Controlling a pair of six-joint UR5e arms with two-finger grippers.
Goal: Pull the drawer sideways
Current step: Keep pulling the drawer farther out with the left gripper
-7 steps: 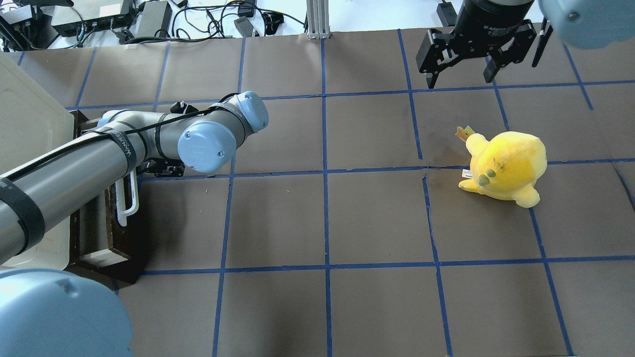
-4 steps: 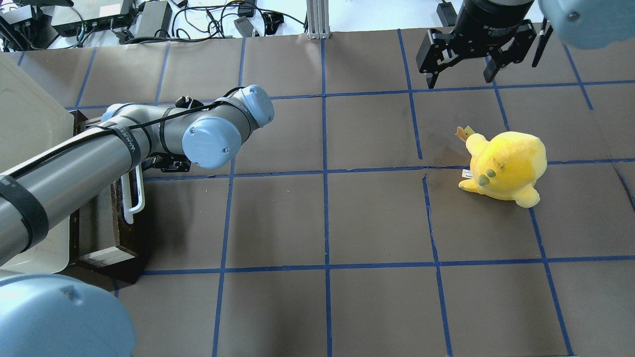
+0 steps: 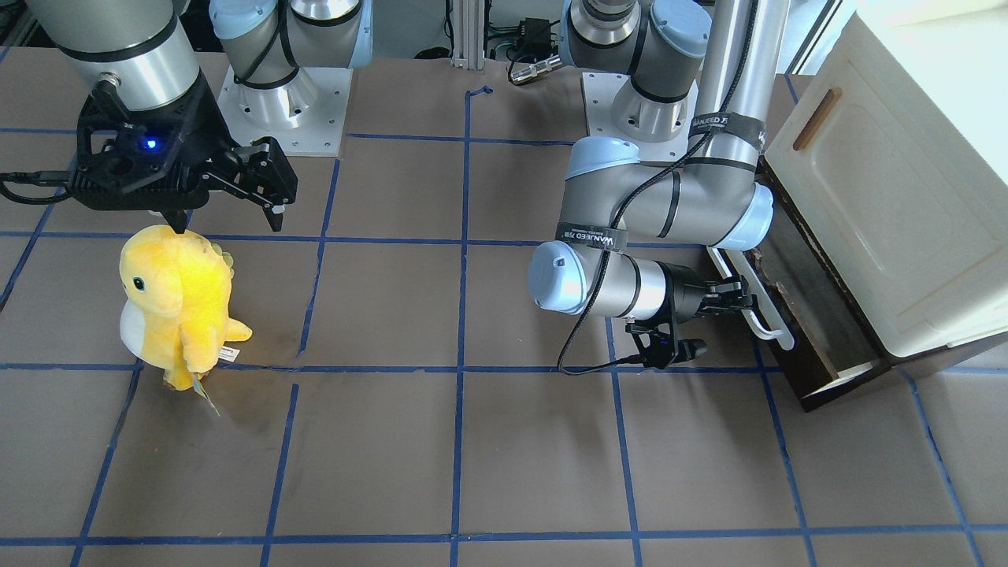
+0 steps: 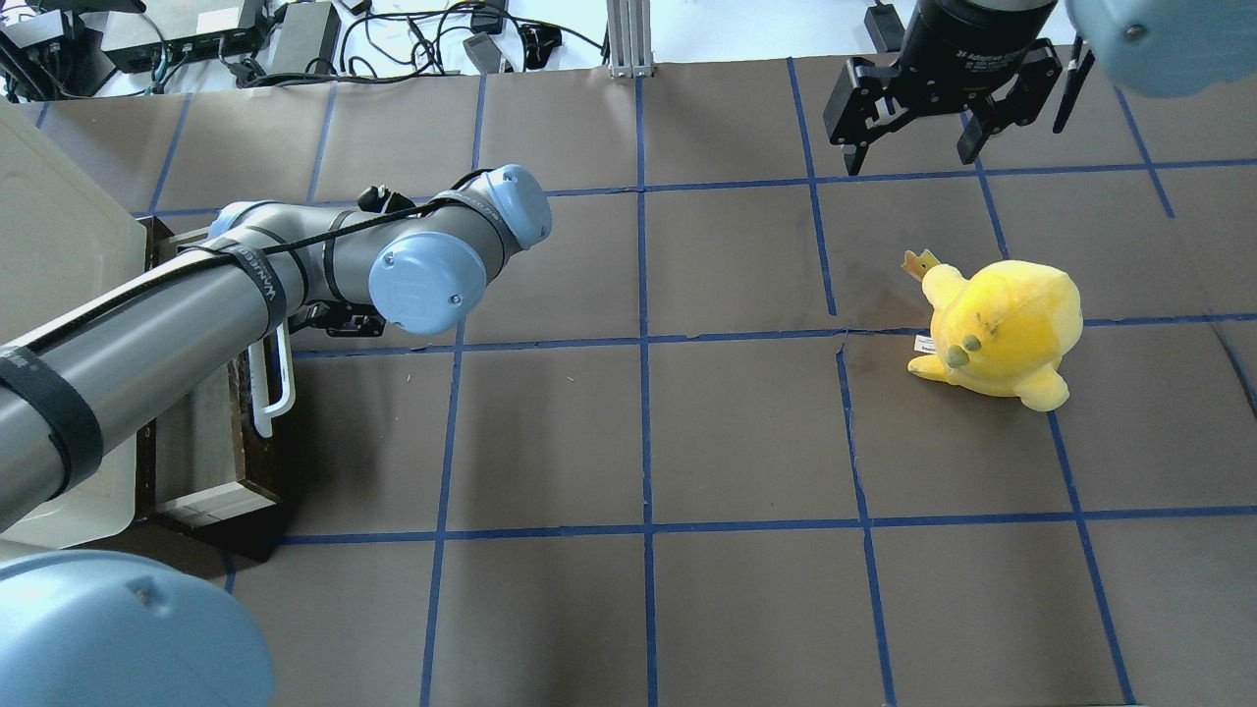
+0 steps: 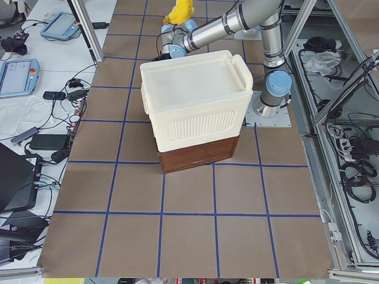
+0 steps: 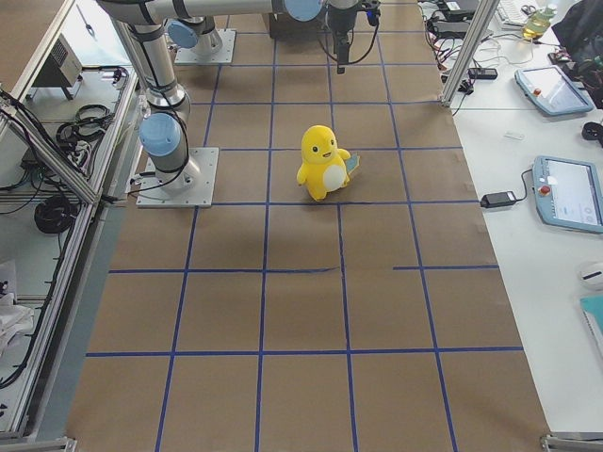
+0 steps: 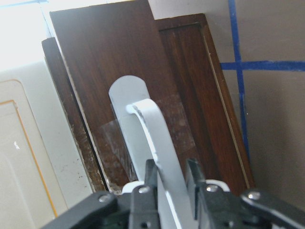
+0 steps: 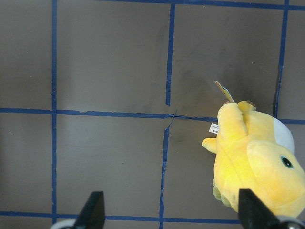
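Note:
The dark brown wooden drawer (image 4: 257, 462) sticks partly out from under the cream cabinet (image 4: 49, 255) at the table's left edge; its pale inner side and greyish floor show. It also shows in the front view (image 3: 795, 346). My left gripper (image 3: 736, 303) is shut on the drawer's long white bar handle (image 3: 768, 319). In the left wrist view its fingers (image 7: 143, 191) clamp the handle (image 7: 152, 124) from both sides. My right gripper (image 4: 913, 137) is open and empty, hovering at the far right above the table.
A yellow plush toy (image 4: 1002, 329) stands on the right half of the table, just below my right gripper (image 3: 224, 213); it shows at the right of the right wrist view (image 8: 257, 162). The cabinet door with a small brown handle (image 3: 815, 118) faces the table. Blue tape lines grid the brown surface.
My left arm has moved toward the table's middle with the handle in its grip, and the drawer has slid a little further out of the cabinet. The right arm and plush have not moved.

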